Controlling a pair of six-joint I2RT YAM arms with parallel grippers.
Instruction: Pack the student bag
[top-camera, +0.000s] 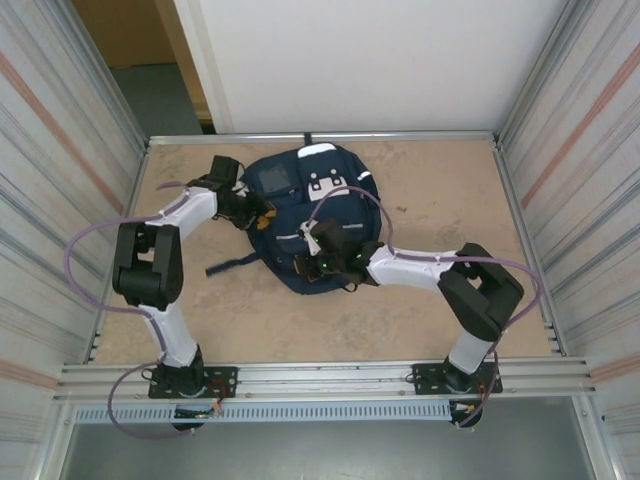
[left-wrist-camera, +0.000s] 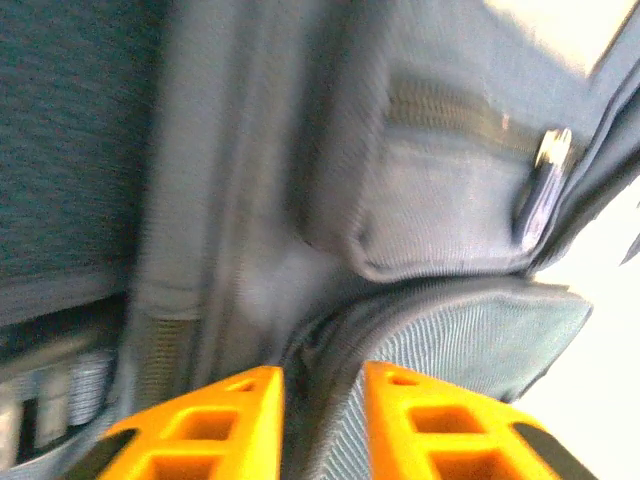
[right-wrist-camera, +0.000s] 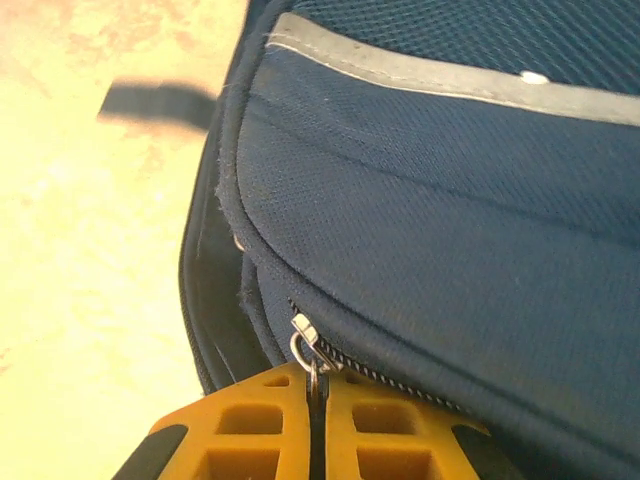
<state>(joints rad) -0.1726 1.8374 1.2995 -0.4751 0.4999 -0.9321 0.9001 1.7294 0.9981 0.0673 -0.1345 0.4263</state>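
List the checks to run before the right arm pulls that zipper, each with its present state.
1. Right gripper jaws shut on the zipper pull: ok.
2. Left gripper gripping the student bag: cannot tell; jaws apart, a fabric fold between them, blurred.
3. Zipper teeth beside the slider unsnagged: ok.
4. Student bag resting on the table: ok.
5. Loose strap clear of both arms: ok.

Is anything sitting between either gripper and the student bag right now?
Nothing visible. The right gripper is shut on the zipper pull at the near edge of the student bag, and the left gripper has a fold of the bag's fabric between its fingers at the bag's left side.
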